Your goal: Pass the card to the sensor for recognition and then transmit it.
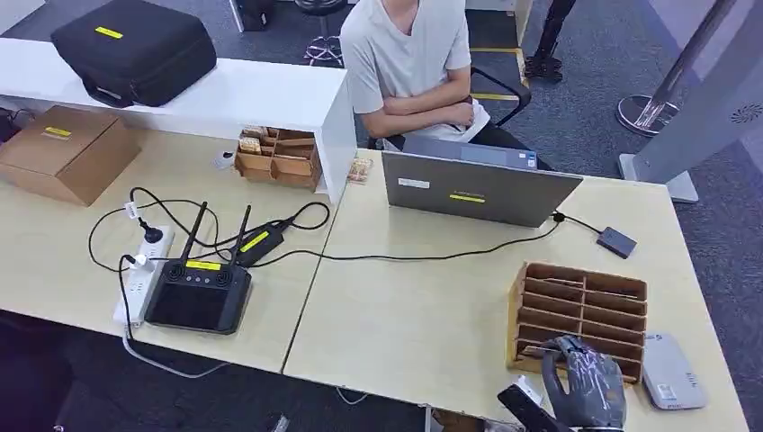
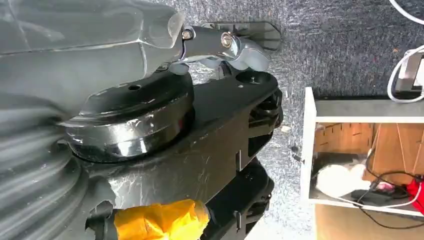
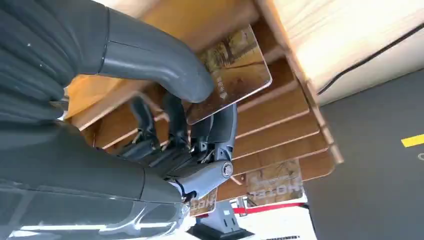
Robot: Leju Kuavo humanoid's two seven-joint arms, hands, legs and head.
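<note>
The right hand (image 1: 585, 389) is cut off by the head view's bottom edge, and its thumb (image 3: 160, 60) covers part of the card (image 3: 235, 70).

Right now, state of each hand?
Left hand: empty.
Right hand: pinching a card at the wooden card rack.

Desk layout before the seated person

The laptop (image 1: 477, 187) stands behind the slotted card rack (image 1: 579, 313); the sensor (image 1: 670, 371) lies just right of the rack, the controller (image 1: 198, 295) far left, the black case (image 1: 135, 50) on the shelf (image 1: 261, 94).
</note>
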